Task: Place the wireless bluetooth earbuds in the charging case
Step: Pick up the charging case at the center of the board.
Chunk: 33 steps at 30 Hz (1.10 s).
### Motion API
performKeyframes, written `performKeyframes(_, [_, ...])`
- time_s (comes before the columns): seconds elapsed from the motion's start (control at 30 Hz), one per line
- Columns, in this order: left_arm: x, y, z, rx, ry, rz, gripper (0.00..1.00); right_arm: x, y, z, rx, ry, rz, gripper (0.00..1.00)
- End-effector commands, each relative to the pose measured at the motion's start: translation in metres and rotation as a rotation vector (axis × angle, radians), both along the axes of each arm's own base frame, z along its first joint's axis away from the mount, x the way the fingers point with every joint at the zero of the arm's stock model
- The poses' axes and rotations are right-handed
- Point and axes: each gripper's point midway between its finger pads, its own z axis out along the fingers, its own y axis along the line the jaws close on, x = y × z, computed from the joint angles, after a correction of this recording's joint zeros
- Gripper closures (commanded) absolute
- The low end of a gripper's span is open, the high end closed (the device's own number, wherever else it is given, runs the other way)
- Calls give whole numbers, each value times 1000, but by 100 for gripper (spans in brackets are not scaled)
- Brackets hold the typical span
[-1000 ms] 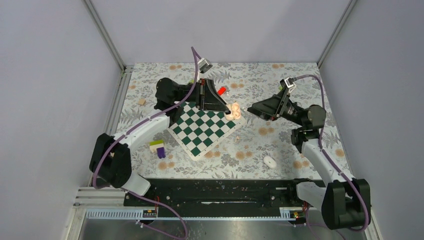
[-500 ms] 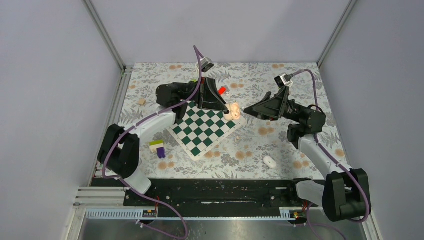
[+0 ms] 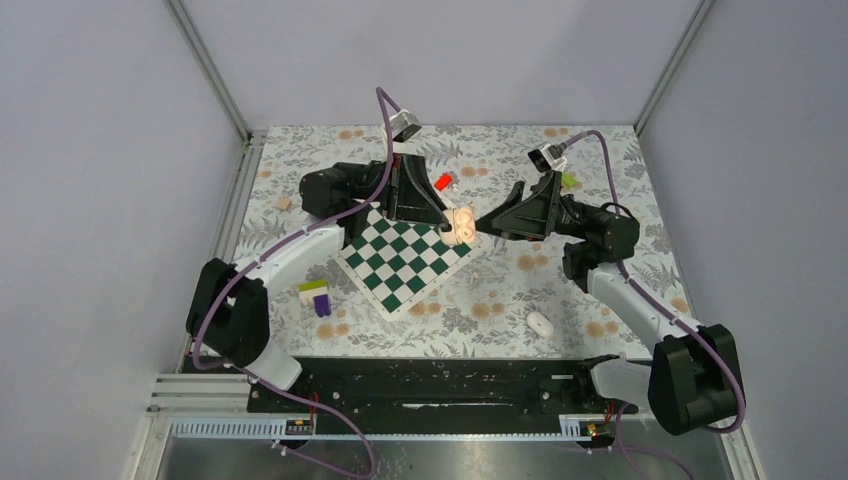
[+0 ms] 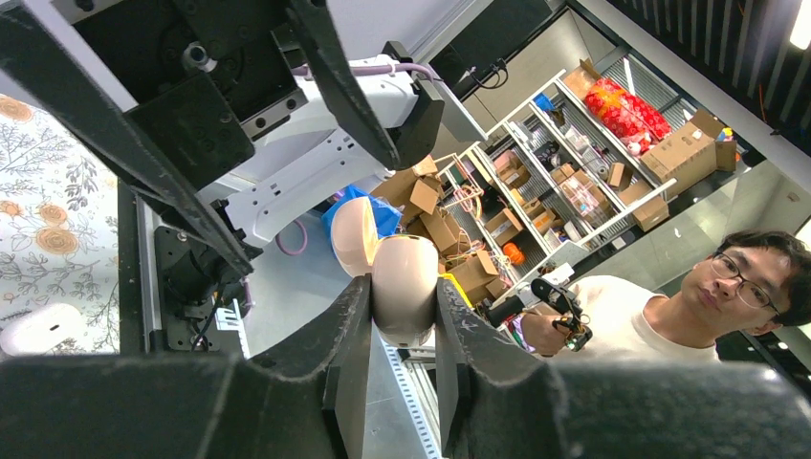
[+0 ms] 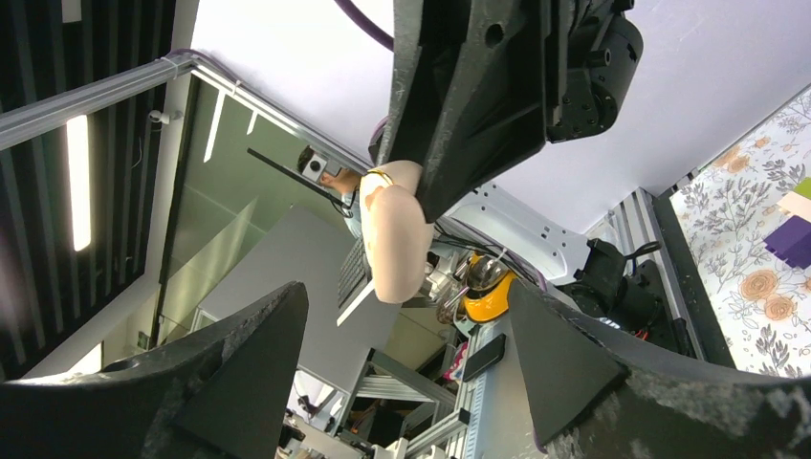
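Observation:
My left gripper is shut on the pale beige charging case and holds it in the air over the chessboard's far right corner. In the left wrist view the case sits pinched between both fingers, its lid hinged open. My right gripper is open and empty, just right of the case, pointing at it. In the right wrist view the case hangs ahead of the spread fingers. One white computer mouse lies on the tablecloth at the front right; it also shows in the left wrist view.
A green and white chessboard lies mid-table. A purple, yellow and white block stack stands left of it. A red piece and a small green piece lie at the back. A tan block sits at far left.
My right gripper has moved left, closing in on the case. My left gripper has risen slightly with the case still held.

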Motion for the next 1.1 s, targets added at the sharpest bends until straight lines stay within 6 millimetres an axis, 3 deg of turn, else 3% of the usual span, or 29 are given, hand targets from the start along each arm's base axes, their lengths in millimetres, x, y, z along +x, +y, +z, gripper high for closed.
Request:
performKeyframes(0.0, [-23,12,30,-79,-144,-10,100,-13,3,18,31,-134,19,16])
performKeyframes(0.4, [-22,10,28,-78,-138,-13,100,-20,13,30,55,-147,60,31])
performKeyframes(1.07, [-18,8,26,-81,-128,-7,100,-24,23,32,48,-155,113,44])
